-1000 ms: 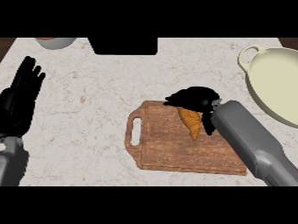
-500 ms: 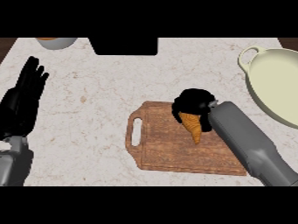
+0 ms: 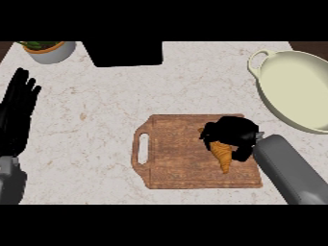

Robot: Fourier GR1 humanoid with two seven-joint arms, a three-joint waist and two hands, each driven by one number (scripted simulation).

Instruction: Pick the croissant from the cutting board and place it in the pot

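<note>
While the croissant [image 3: 221, 156] lay on the cutting board [image 3: 181, 168], our right hand [image 3: 232, 133] curled round its upper end; we judged it could slip out before reaching the pot [image 3: 301, 91], since only one tip was held.

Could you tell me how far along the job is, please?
Done: the right hand is on the croissant, fingers curled round its upper end. In hand: the grasp; the croissant is over the board, lifted or not I cannot tell. Left: carrying it to the pot at upper right and releasing. The left hand rests open at left.
</note>
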